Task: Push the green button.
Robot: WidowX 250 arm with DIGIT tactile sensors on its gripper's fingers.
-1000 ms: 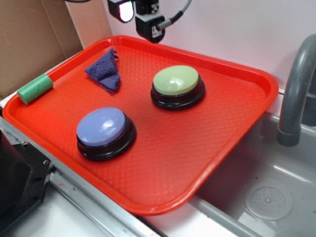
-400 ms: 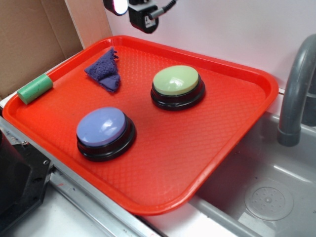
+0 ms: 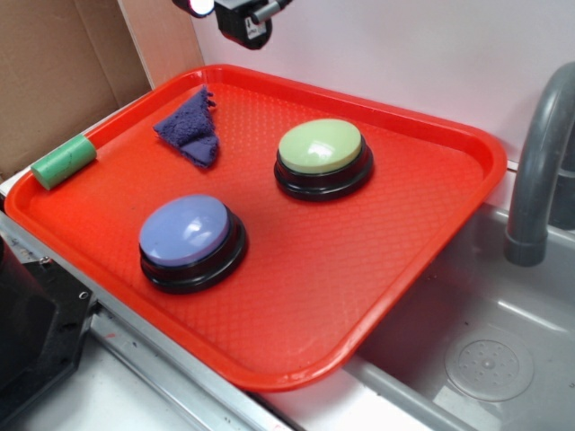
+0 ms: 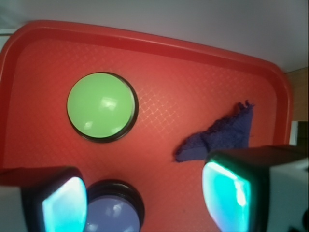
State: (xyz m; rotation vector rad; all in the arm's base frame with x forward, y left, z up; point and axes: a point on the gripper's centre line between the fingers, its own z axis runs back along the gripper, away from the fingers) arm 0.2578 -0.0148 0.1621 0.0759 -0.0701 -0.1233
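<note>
Since earlier frame, gripper (image 4: 145,193) risen higher, drifted left, now at top edge of exterior view above tray's far rim. Jaws apart, holding nothing. Green button (image 3: 321,146) sits mid-tray on red tray (image 3: 431,233), right of purple cloth (image 3: 190,131), beyond blue button (image 3: 188,232). Judged: rigid smooth plastic dome, sprung, slippery; no grasp needed, press straight down on dome centre, fingertips closed.

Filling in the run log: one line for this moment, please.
gripper: open, high above tray | green button: untouched | phase: approach not begun
</note>
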